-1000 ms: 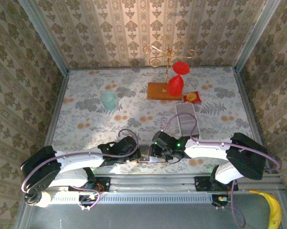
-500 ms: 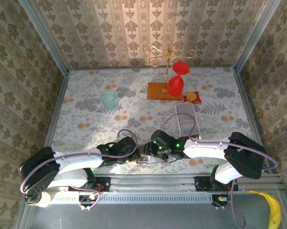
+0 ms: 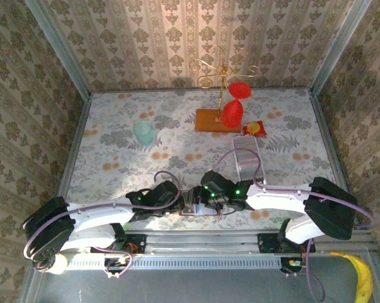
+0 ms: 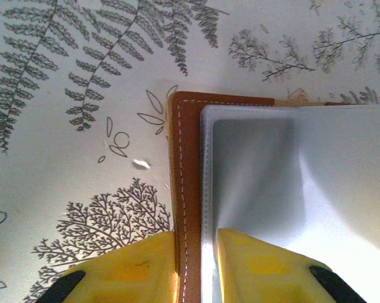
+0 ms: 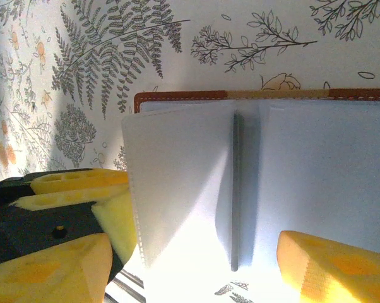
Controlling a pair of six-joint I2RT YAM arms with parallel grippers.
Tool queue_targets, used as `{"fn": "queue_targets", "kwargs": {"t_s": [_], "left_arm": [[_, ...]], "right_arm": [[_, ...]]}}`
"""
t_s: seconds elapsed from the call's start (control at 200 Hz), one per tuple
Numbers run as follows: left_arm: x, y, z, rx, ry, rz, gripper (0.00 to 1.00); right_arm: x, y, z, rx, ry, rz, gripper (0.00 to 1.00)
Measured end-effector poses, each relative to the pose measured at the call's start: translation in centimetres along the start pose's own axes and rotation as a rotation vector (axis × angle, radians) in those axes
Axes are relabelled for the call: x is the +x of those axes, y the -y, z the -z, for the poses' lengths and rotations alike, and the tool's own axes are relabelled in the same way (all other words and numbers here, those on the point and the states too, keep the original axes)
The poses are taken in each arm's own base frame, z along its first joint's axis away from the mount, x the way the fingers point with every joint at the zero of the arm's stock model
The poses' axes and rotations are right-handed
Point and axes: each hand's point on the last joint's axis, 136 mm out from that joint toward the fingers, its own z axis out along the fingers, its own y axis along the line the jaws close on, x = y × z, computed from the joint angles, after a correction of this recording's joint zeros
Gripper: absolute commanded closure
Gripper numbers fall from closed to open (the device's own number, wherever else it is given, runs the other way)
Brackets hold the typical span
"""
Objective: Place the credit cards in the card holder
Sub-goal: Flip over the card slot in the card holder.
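Observation:
The card holder (image 4: pixel 185 164), an orange-brown leather wallet with grey inner pockets (image 5: pixel 316 170), lies open at the table's near edge between both arms (image 3: pixel 193 207). My left gripper (image 4: pixel 196 255) is shut on its left edge, pinching the leather cover and a pocket sheet. My right gripper (image 5: pixel 190 271) hangs over the pockets from the other side, jaws wide apart, nothing gripped. A thin dark edge (image 5: pixel 234 189) stands upright between two pocket leaves. The credit cards look like the pale row inside a long white tray (image 3: pixel 245 158) behind the right arm.
A brown wooden stand base (image 3: pixel 216 120) with a gold hanger and red ornaments sits at the back. A red-and-yellow packet (image 3: pixel 255 129) lies right of it and a pale green cup (image 3: pixel 143 132) at back left. The metal table rail (image 3: pixel 196 240) runs just in front of the holder.
My right gripper's jaws have spread wider over the holder and the arm has shifted slightly. The left gripper keeps its hold in the same place.

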Motion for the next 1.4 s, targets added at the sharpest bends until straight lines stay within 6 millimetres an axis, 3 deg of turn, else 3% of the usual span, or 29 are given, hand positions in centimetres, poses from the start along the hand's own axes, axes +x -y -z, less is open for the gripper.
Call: {"fn": "queue_targets", "kwargs": {"t_s": [0.445,0.875,1.08,1.245,1.4], "left_arm": [[-0.9,0.2,1.1,0.020,0.035,0.014,0.66],[-2.6,-4.1,5.2,-0.005,0.169,0.102,0.67],[-2.7,-5.2,6.5,0.009,0.213,0.120,0.68],[-2.6,-5.4,6.3,-0.001,0.206,0.117,0.68],[-2.4,-5.3,5.4,-0.019,0.179,0.094,0.68]], "right_arm": [[-0.4,-1.3,0.7,-0.042,0.014,0.020,0.31],[0.8,-6.2,-3.2,-0.113,-0.067,0.074,0.31],[1.5,-4.9,-5.5,-0.048,-0.103,0.063,0.30],[1.1,-5.5,-4.2,-0.061,-0.088,0.128,0.29],[-2.0,-7.4,1.3,-0.106,0.022,0.294,0.29]]}}
